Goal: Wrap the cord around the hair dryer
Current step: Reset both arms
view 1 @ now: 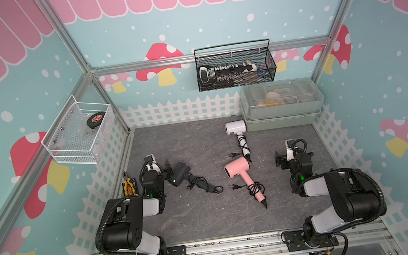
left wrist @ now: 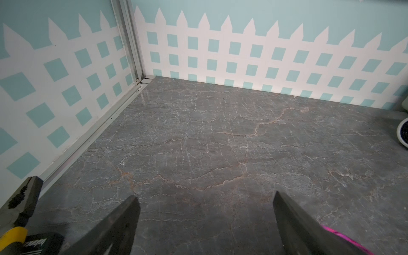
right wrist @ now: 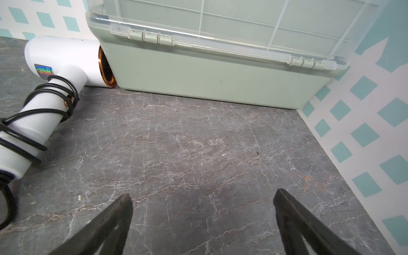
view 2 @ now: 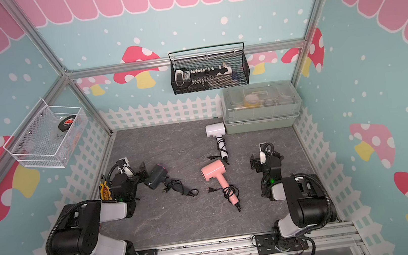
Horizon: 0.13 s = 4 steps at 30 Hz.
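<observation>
Dark grey hair dryer [view 1: 177,175] lies on its side just beside my left claw [left wrist: 205,198], outside the spread fingers. In the left wrist view only its magenta ring [left wrist: 344,238] shows, at the frame edge past one finger. Its black cord [view 1: 200,182] is bunched around the handle, with a loop trailing off the end. The pink hair dryer [view 1: 237,169] lies mid-table between my two claws and well apart from both, its cord [view 1: 256,188] coiled loosely low on the handle and the plug lying free beside it. The white hair dryer [right wrist: 64,57] lies ahead of my right claw [right wrist: 203,196] and to its left. Its copper-rimmed nozzle touches the sage-green box [right wrist: 220,72], and its cord [right wrist: 55,90] runs in several turns around the smooth, round handle.

Both claws are spread wide with nothing between the dark, tapered, matte fingers. Beneath them is the tabletop [view 1: 195,219], grey with pale marble veining and a slight sheen. The box has a clear ribbed lid. Yellow-handled pliers [view 1: 128,186] lie by my left wrist, near the fence-printed wall.

Both arms are folded low, elbows bent back over the front rail, forearms reaching forward, claws close above the table and aimed at the back corners.
</observation>
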Available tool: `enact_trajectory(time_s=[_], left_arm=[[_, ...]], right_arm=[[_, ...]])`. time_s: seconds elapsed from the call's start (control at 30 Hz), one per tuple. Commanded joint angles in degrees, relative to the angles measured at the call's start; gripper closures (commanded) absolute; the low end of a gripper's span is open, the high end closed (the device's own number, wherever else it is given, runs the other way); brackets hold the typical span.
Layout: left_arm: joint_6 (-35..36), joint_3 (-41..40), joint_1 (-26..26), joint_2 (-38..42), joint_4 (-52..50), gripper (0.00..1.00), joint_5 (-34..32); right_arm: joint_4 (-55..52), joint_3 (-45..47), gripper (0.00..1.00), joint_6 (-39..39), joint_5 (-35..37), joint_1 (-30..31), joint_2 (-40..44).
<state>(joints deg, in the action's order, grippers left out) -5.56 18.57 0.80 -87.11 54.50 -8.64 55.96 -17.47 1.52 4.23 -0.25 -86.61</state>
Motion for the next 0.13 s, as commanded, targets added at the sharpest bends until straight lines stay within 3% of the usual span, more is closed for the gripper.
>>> enact_trajectory(time_s=[0.0,0.1], left_arm=[[1.1,0.4,0.2,-0.2,1.7,0.05,-1.7],[1.1,0.4,0.2,-0.1,1.5,0.04,-1.9]], right_arm=[[-2.2,-2.4,0.01,-0.7,0.8,0.8,-0.6],[-1.4,-1.7,0.01,-0.8,0.7,0.9,-0.2]])
